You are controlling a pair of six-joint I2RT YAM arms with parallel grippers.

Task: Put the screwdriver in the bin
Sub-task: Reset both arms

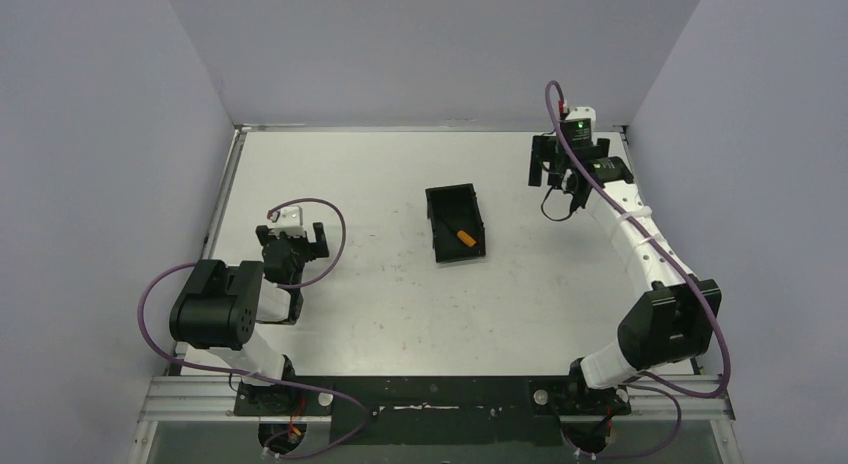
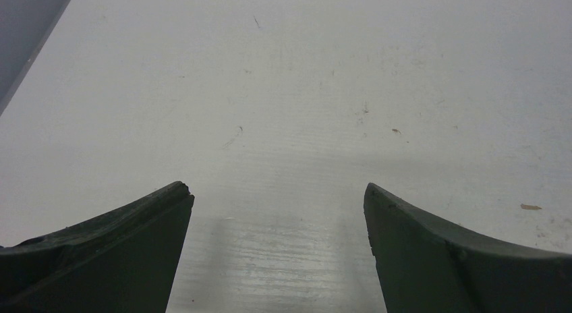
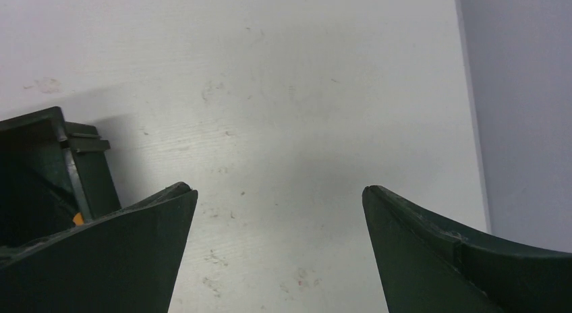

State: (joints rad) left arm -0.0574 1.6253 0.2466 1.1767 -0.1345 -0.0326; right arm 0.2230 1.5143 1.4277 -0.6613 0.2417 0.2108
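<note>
Lying in the bin (image 1: 450,206), the screwdriver (image 1: 462,235) is apart from right hand (image 3: 278,191) and left hand (image 2: 278,188), both open.

Our white table and the one thing on it

We see a flat white table (image 1: 380,304). One small black bin (image 1: 450,209) sits right on it, near the middle and a bit toward the far side. We also see thin scratches and tiny dark specks (image 2: 396,131) on the white top.
</note>
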